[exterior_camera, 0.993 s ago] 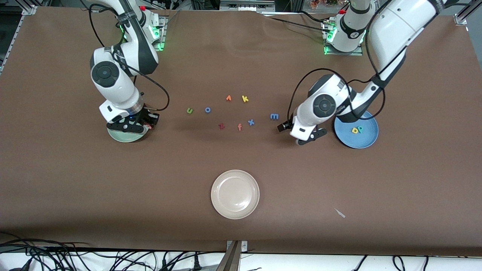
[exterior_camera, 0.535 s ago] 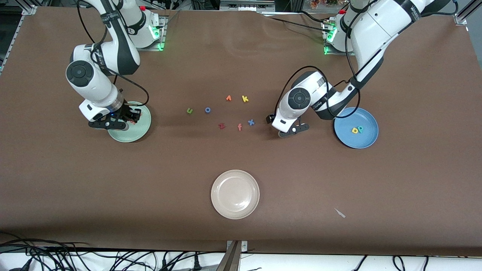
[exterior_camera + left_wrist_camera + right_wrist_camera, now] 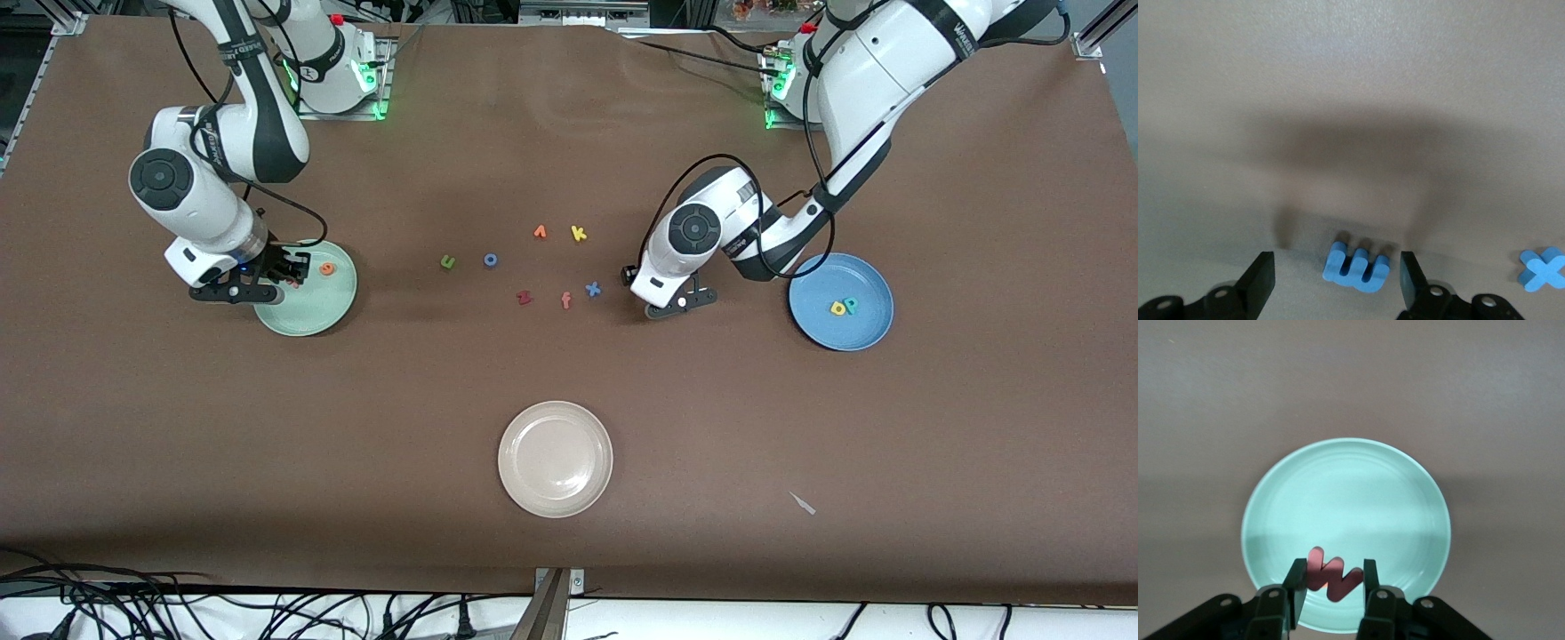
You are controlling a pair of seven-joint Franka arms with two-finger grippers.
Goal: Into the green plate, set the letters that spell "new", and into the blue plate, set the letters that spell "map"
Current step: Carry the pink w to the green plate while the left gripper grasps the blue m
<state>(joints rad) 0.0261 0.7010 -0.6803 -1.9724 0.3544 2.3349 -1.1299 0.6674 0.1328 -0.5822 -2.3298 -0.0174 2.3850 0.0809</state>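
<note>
The left gripper (image 3: 1337, 280) stands spread around the blue m (image 3: 1356, 263) on the table. The right gripper (image 3: 1331, 587) clamps the pinkish-red w (image 3: 1331, 577) over the green plate (image 3: 1358, 500).

Left tool (image 3: 1337, 263) is low over the counter (image 3: 800, 427), fingers spread astride m (image 3: 1356, 267) with a small gap each side. x (image 3: 593, 288) is close at its 9 o'clock, then f (image 3: 565, 300) and z (image 3: 524, 298), so that lane is tight. 6 o'clock is bare counter down to the cream plate (image 3: 556, 459). Right tool (image 3: 1331, 577) clamps w (image 3: 1335, 579) over the green plate (image 3: 1345, 493). e (image 3: 328, 268) lies at w's 2 o'clock, apart.
</note>
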